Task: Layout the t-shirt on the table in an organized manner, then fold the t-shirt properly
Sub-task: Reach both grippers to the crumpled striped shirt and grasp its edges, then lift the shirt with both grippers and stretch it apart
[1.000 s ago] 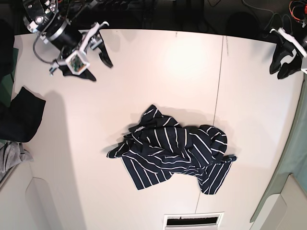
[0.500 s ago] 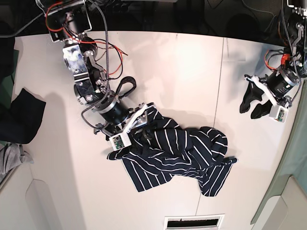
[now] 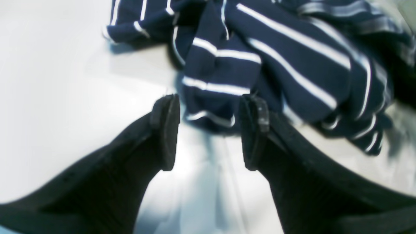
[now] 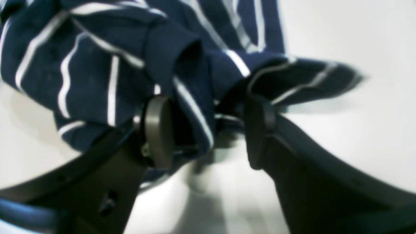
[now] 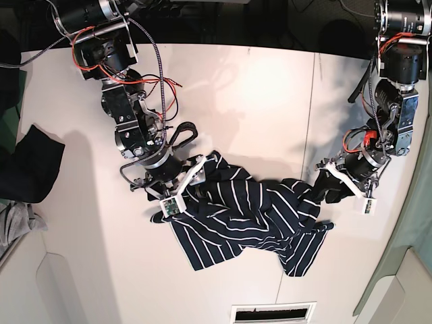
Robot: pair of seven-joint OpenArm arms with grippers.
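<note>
the crumpled dark navy, white-striped t-shirt (image 5: 246, 219) lies nearer the white matte table's (image 5: 256, 94) front edge. both the right gripper (image 4: 208, 130) and the left gripper (image 3: 209, 130) gape around folds, unclosed. closing risks pinching several layers, dragging the heap unspread.

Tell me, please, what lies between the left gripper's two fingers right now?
In the left wrist view, a striped fold of the t-shirt sits between the open left gripper, over bare table.

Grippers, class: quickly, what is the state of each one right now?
Left gripper: open, jaws straddling an edge fold of the t-shirt.
Right gripper: open, t-shirt fabric bunched between its jaws, not clamped.
</note>
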